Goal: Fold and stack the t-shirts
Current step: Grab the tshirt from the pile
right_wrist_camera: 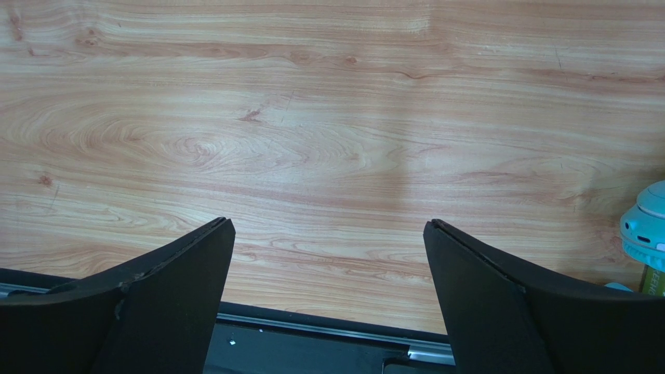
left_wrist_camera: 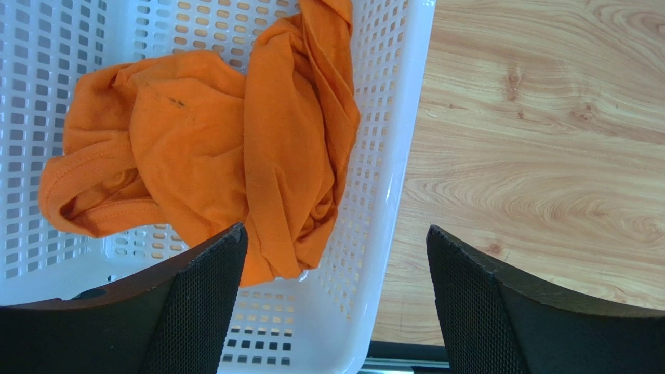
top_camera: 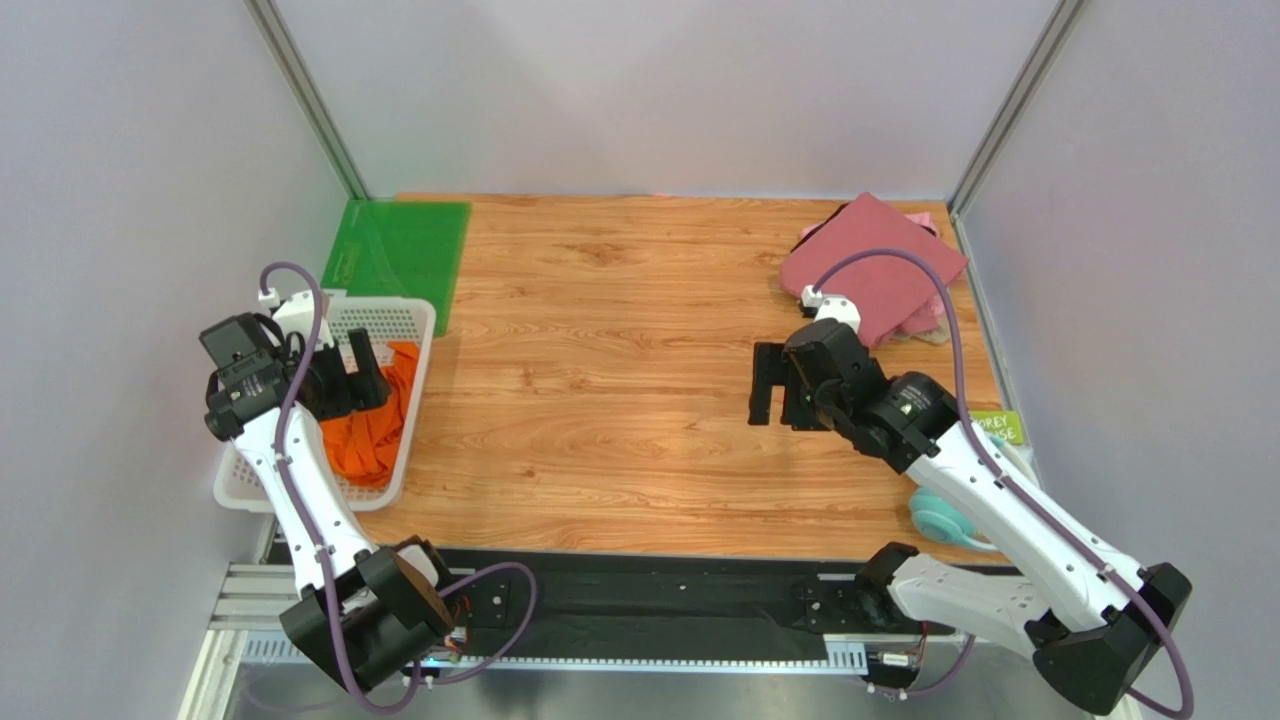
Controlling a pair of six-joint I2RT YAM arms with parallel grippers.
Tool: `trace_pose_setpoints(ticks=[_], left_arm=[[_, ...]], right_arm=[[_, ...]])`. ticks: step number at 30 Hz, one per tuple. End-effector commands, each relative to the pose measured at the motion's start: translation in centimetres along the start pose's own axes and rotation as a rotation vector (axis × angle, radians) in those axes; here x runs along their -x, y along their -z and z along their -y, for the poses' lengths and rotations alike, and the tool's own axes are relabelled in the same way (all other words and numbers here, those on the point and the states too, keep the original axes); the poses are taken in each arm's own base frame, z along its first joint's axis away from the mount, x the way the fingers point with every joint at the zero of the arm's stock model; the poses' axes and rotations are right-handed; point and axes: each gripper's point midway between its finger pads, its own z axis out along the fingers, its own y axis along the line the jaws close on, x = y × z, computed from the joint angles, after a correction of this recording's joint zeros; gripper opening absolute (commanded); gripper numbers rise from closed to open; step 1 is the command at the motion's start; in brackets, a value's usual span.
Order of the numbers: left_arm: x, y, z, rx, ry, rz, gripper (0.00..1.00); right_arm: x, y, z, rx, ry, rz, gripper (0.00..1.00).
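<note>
Found two-finger left gripper [top_camera: 349, 375] at middle left, jaws apart, above crumpled bright orange cloth t-shirt [top_camera: 368, 432] inside white plastic mesh basket [top_camera: 241, 488]. Saw right gripper [top_camera: 778, 387] right of centre, likewise spread, over light wooden table [top_camera: 601, 390]. Spotted folded maroon-red t-shirt [top_camera: 872, 258] upper right, pale pink cloth [top_camera: 921, 222] edging beneath.

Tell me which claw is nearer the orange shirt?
Left. The left gripper hovers above the orange t-shirt in the white basket; the right gripper is far off over bare tabletop.
</note>
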Motion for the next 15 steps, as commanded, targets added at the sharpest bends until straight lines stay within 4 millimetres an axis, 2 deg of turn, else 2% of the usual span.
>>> trace_pose_setpoints(ticks=[1, 4, 6, 15], left_arm=[[-0.5, -0.3, -0.7, 0.013, -0.035, -0.014, 0.91], [-1.8, -1.0, -3.2, 0.127, -0.045, -0.067, 0.95], [-2.7, -1.8, -3.8, 0.135, -0.057, -0.109, 0.95], [-5.4, -4.3, -4.2, 0.095, -0.059, -0.181, 0.93]], right_arm=[[1.6, 1.1, -0.9, 0.062, -0.033, 0.080, 1.00], [1.5, 1.0, -0.8, 0.057, -0.034, 0.078, 1.00], [1.3, 0.9, -0.8, 0.056, -0.040, 0.075, 1.00], [1.5, 1.5, -1.1, 0.111, -0.053, 0.123, 1.00]])
